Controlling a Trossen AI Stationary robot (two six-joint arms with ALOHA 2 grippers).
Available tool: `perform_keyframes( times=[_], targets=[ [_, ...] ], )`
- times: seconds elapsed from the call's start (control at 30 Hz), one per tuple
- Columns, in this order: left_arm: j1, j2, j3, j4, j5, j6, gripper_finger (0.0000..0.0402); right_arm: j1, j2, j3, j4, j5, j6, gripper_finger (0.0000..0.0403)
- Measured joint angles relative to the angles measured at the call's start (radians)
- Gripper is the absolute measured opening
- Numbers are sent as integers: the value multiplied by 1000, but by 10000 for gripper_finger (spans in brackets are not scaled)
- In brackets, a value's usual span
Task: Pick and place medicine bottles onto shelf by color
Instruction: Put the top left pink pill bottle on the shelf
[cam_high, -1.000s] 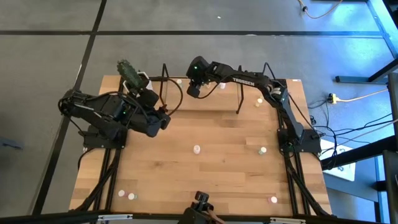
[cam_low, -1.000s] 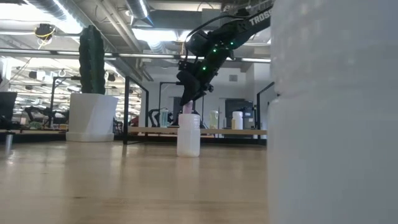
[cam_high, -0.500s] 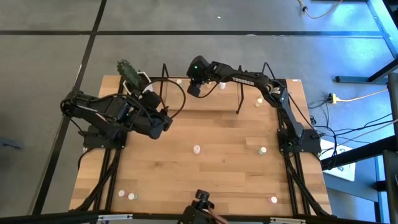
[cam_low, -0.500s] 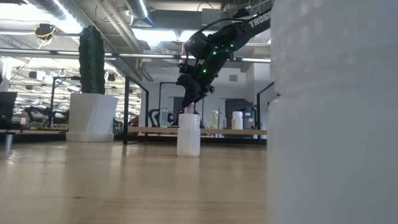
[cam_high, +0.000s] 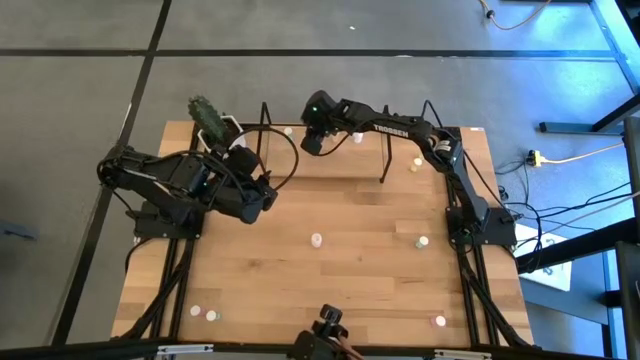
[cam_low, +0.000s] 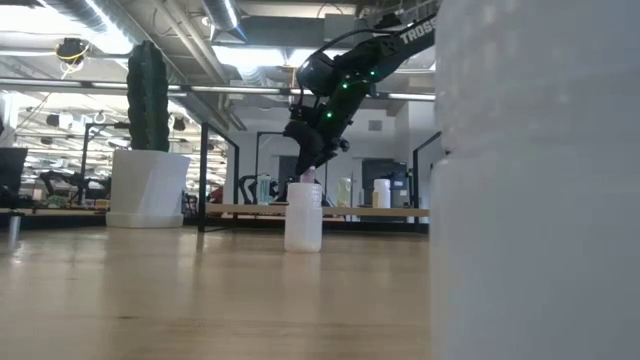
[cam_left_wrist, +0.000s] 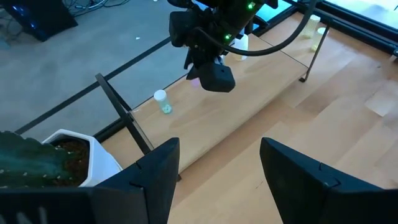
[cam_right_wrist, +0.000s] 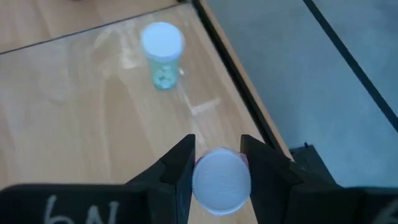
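I am a two-armed robot at a wooden table (cam_high: 330, 270), and the shelf (cam_high: 345, 165), a low black wire rack with a light wooden floor along the far edge, is my landmark.

My right gripper (cam_right_wrist: 216, 163) hangs over the left half of the shelf floor, clenched on a small bottle (cam_right_wrist: 221, 180) with a pale round cap; both dark fingers (cam_right_wrist: 177, 165) press its sides. In the low view a pinkish bottle tip shows under this gripper (cam_low: 310, 172). From the high view the same gripper (cam_high: 312, 143) sits just inside the shelf's left end loop.

On the shelf floor near that gripper stands a green-filled bottle (cam_right_wrist: 163, 53) with a white cap, upright and apart from the held one; it also shows in the left wrist view (cam_left_wrist: 162, 101).

My left gripper (cam_left_wrist: 217, 165) hovers in front of the shelf's left end, fingers spread and empty, beside the white cactus pot (cam_high: 222, 135).

In front of the shelf, loose bottles stand on the table: one near the middle (cam_high: 317, 240), one toward the right (cam_high: 422, 241), and others at the near edge (cam_high: 211, 315).
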Motion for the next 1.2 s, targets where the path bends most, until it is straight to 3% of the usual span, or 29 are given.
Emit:
perform_keyframes(
  times=[0.3, 0.77, 1.2],
  targets=[
    [0, 0, 0, 0, 0, 0, 218, 0, 0, 0, 0, 17, 31, 123],
    [0, 0, 0, 0, 0, 0, 218, 0, 56, 2, 49, -27, -72, 123],
    [0, 0, -1, -1, 0, 0, 218, 0, 58, 2, 52, -28, -17, 124]
  ],
)
